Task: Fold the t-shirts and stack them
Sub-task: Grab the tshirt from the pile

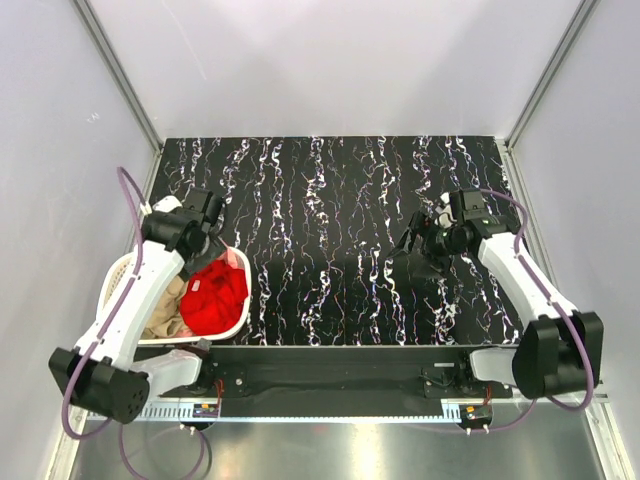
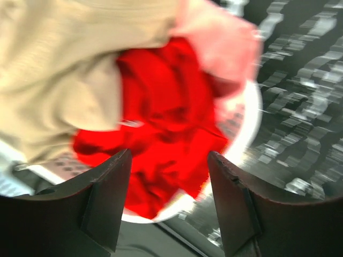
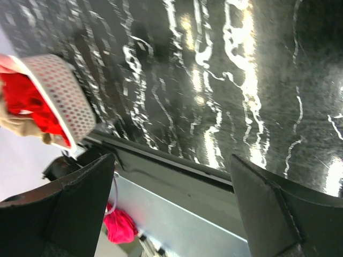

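A crumpled red t-shirt point(image 1: 213, 297) and a tan t-shirt point(image 1: 167, 312) lie in a white perforated basket point(image 1: 243, 268) at the table's left front. In the left wrist view the red shirt point(image 2: 166, 134) lies beside the tan one point(image 2: 59, 69), with a pink cloth point(image 2: 220, 43) at the basket's far rim. My left gripper point(image 1: 210, 222) hangs open and empty just above the basket. My right gripper point(image 1: 418, 243) is open and empty above the bare right part of the table. The basket corner point(image 3: 59, 91) with the red shirt shows at the left of the right wrist view.
The black marbled table point(image 1: 340, 200) spans the workspace between grey walls. A metal rail point(image 1: 330, 365) runs along the near edge. A small pink-red cloth point(image 3: 120, 226) lies below the table's front edge in the right wrist view.
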Available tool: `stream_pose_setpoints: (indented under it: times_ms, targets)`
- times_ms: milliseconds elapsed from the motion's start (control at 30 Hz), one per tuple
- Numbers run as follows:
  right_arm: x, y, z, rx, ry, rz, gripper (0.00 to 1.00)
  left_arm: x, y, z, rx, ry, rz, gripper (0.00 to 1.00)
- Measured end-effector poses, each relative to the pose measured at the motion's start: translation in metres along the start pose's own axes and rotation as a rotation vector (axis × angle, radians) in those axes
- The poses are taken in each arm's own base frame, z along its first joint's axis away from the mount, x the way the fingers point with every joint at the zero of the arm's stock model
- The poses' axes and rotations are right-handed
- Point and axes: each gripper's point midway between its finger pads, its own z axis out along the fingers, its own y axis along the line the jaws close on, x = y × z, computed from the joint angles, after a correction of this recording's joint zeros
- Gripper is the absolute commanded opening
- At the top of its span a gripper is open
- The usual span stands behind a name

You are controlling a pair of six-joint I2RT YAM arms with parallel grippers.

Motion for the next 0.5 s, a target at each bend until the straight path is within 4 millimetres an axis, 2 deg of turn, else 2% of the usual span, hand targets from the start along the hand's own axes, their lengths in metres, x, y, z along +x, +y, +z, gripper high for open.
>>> stream_pose_setpoints:
  times_ms: [167,367,400,500]
  targets:
    - [0.005,-0.008,0.006,0.022,0.045,-0.005,0.94,0.002,0.015,0.02,-0.163,0.01,0.082,0.65]
    - [0.006,-0.009,0.006,0.021,0.048,-0.026,0.94,0.009,0.022,0.046,-0.237,0.053,0.112,0.6]
    - [0.006,-0.009,0.006,0.021,0.048,-0.028,0.94,0.01,0.025,0.049,-0.244,0.057,0.107,0.58]
    - [0.006,-0.009,0.006,0.022,0.048,-0.032,0.94,0.009,0.028,0.057,-0.252,0.061,0.092,0.46]
